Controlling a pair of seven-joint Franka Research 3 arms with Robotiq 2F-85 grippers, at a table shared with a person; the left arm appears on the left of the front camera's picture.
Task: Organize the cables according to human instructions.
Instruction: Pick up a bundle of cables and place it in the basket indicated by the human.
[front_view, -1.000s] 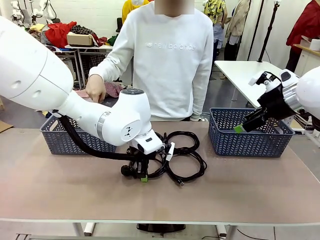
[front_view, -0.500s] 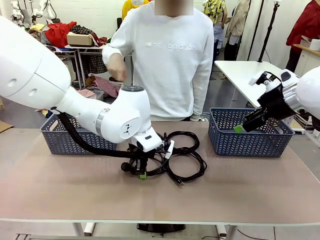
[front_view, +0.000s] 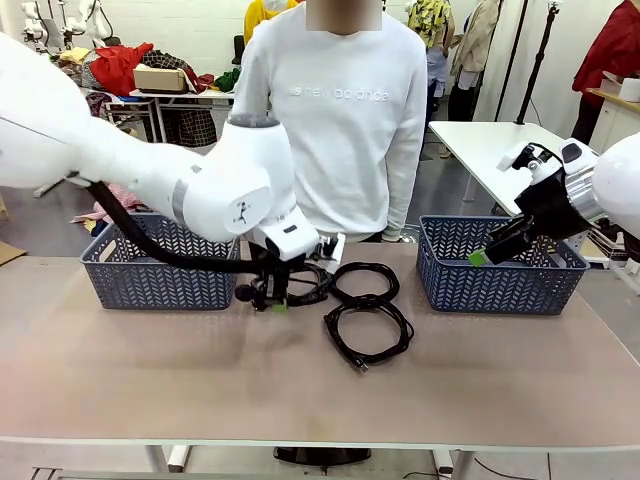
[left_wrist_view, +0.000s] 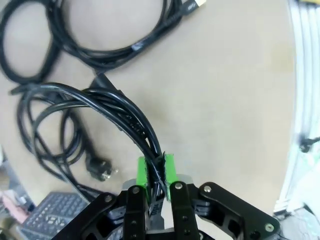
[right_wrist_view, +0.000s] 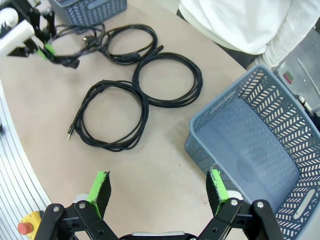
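Observation:
My left gripper (front_view: 272, 297) is shut on one of the cables, a black coil (front_view: 303, 284) that hangs just above the table beside the left basket (front_view: 140, 275). In the left wrist view the green pads (left_wrist_view: 169, 171) pinch several strands of this cable (left_wrist_view: 115, 107), and its plug (left_wrist_view: 101, 170) dangles below. Two more cables (front_view: 367, 333) lie flat mid-table, with a third (right_wrist_view: 131, 42) to their left. My right gripper (front_view: 490, 250) hangs open and holds nothing, in front of the right basket (front_view: 500, 285). The human (front_view: 340, 130) in a white sweatshirt stands at the far edge.
In the right wrist view, the right basket (right_wrist_view: 250, 145) has nothing in it, and bare table lies between it and the coils (right_wrist_view: 112, 120). The left arm's black hose (front_view: 150, 255) crosses in front of the left basket. Other tables and clothes fill the background.
My left gripper has risen off the table with the cable and moved back and left toward the left basket. The person's raised hand has dropped behind my arm. The right arm is still.

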